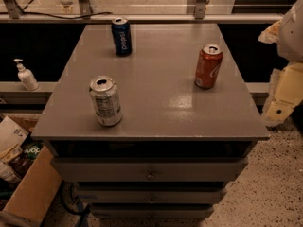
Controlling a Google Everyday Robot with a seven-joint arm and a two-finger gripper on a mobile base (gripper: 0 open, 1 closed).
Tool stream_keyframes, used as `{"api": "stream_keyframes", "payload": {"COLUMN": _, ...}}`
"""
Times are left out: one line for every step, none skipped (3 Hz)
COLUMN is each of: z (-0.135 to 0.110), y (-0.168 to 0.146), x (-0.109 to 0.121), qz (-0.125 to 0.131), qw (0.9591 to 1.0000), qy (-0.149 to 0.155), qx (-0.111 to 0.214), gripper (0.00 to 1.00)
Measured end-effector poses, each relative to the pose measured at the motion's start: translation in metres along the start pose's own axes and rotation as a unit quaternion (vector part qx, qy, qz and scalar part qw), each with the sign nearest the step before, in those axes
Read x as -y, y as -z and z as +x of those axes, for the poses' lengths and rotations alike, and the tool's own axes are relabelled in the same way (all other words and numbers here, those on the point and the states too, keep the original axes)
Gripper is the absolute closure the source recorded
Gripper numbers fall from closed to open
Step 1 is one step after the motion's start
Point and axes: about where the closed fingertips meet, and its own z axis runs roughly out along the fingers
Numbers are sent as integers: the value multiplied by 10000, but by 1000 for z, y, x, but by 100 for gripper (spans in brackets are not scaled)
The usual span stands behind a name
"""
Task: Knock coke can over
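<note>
The coke can (208,66) is red-orange with white script and a silver top. It stands upright on the right side of the grey cabinet top (156,103). Part of my arm (285,86), with cream and white links, shows at the right edge of the camera view, beside the cabinet and to the right of the coke can. My gripper is open and partly in view, and nothing touches the can.
A dark blue can (121,36) stands upright at the back left. A silver-white can (105,100) stands upright at the front left. A soap dispenser (26,74) sits on a ledge to the left. A cardboard box (23,183) stands on the floor at lower left.
</note>
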Motion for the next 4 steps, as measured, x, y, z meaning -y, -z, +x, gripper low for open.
{"api": "stream_keyframes", "payload": {"z": 0, "y": 0, "x": 0, "qz": 1, "qw": 10000, "qy": 0, "qx": 1, "gripper": 0}}
{"api": "stream_keyframes", "payload": {"z": 2, "y": -2, "x": 3, "qz": 48, "qw": 9998, "qy": 12, "qx": 188, "gripper": 0}}
{"api": "stream_keyframes", "payload": {"z": 11, "y": -16, "x": 7, "qz": 67, "qw": 9978, "qy": -232, "qx": 616, "gripper": 0}}
{"api": "stream_keyframes", "payload": {"z": 16, "y": -34, "x": 14, "qz": 116, "qw": 9920, "qy": -506, "qx": 1148, "gripper": 0}}
